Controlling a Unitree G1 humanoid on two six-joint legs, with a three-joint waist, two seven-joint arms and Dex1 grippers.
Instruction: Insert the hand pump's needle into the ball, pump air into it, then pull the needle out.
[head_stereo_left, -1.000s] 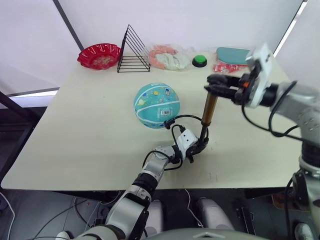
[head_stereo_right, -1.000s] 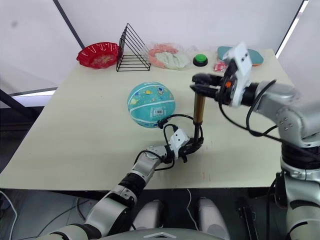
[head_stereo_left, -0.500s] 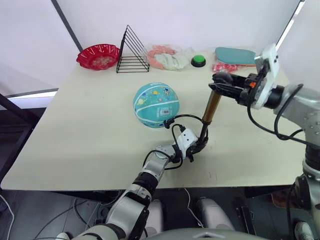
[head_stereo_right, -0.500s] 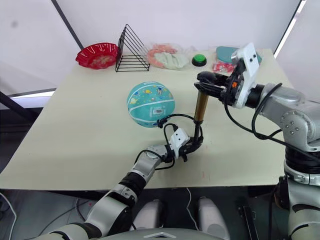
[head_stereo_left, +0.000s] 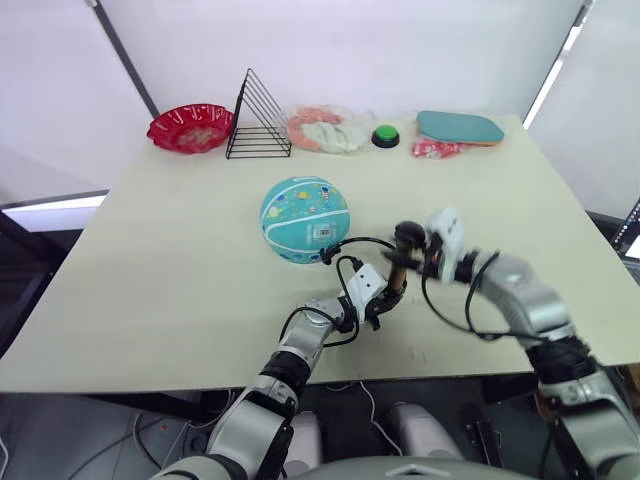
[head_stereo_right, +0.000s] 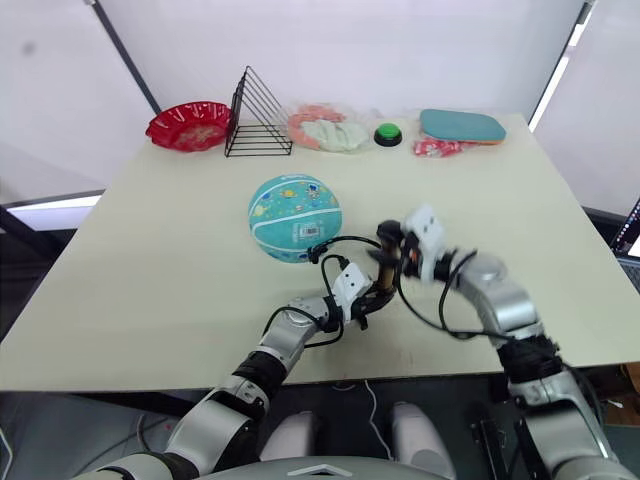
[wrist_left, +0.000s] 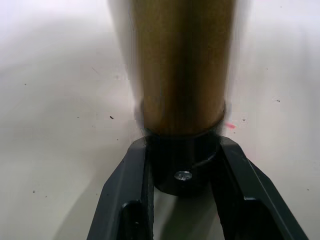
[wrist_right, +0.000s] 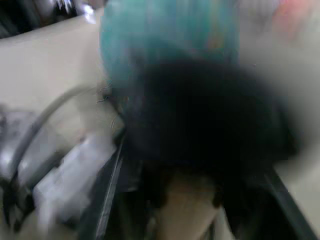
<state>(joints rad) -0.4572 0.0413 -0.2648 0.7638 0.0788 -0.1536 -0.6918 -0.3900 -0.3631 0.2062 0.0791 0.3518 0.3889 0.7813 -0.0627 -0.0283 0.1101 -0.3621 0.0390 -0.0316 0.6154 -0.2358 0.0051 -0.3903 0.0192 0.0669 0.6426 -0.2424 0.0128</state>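
The teal ball (head_stereo_left: 303, 218) rests mid-table, barcode sticker facing me. The hand pump stands upright just right of it; in the left wrist view its amber barrel (wrist_left: 181, 65) rises from a black end cap. My left gripper (head_stereo_left: 385, 300) is shut on that end cap at the table, a finger (wrist_left: 131, 200) on each side. My right gripper (head_stereo_left: 412, 242) is shut on the black T-handle (head_stereo_left: 407, 235), low over the barrel. The thin black hose (head_stereo_left: 355, 243) loops from the pump to the ball's near side. The needle is too small to make out.
Along the table's far edge stand a red bowl (head_stereo_left: 190, 127), a black wire rack (head_stereo_left: 258, 118), a clear bag of pink and white items (head_stereo_left: 320, 128), a green button (head_stereo_left: 384, 136), a teal paddle (head_stereo_left: 460, 127) and a red packet (head_stereo_left: 436, 149).
My right gripper has driven the T-handle down from high above the barrel to just over the left gripper. The left gripper and ball stay put. The head camera has shifted.
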